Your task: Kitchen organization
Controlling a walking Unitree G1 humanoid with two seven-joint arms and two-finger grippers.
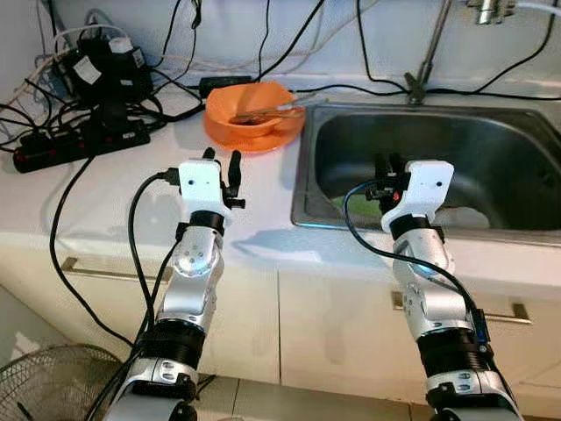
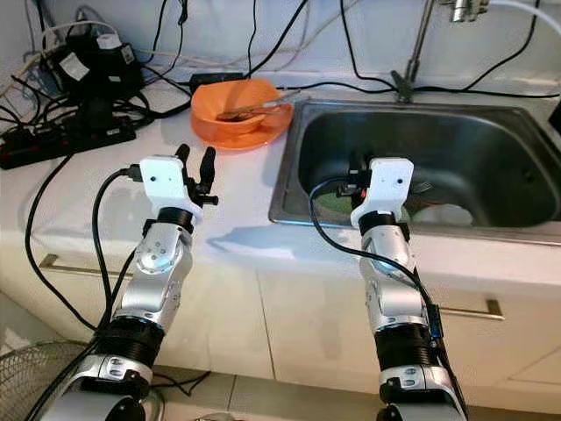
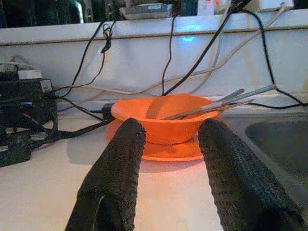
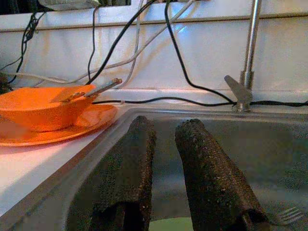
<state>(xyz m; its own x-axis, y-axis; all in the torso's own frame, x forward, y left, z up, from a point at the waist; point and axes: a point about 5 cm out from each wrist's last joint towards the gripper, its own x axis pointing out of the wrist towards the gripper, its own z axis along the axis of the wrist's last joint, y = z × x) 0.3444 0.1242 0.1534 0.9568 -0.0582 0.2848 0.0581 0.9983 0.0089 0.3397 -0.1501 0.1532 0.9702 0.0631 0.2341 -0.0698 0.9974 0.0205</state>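
Orange, the bowl (image 1: 252, 107) sits on a matching orange plate (image 1: 263, 138) at the far side of the white counter (image 1: 105, 197), just left of the steel sink (image 1: 491, 167), with metal utensils (image 1: 272, 111) resting inside it. The left gripper (image 1: 223, 169) hovers over the counter near the plate, fingers spread apart and empty. The right gripper (image 1: 386, 171) hangs over the sink's near-left corner, fingers slightly parted, holding nothing. A fork (image 4: 287, 215) lies in the basin. A black power strip (image 1: 79, 145) and tangled cables (image 1: 53, 79) occupy the far left.

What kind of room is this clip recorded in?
Most likely a home kitchen: a stainless steel sink with a faucet set into a white counter, and an orange bowl holding utensils beside it.
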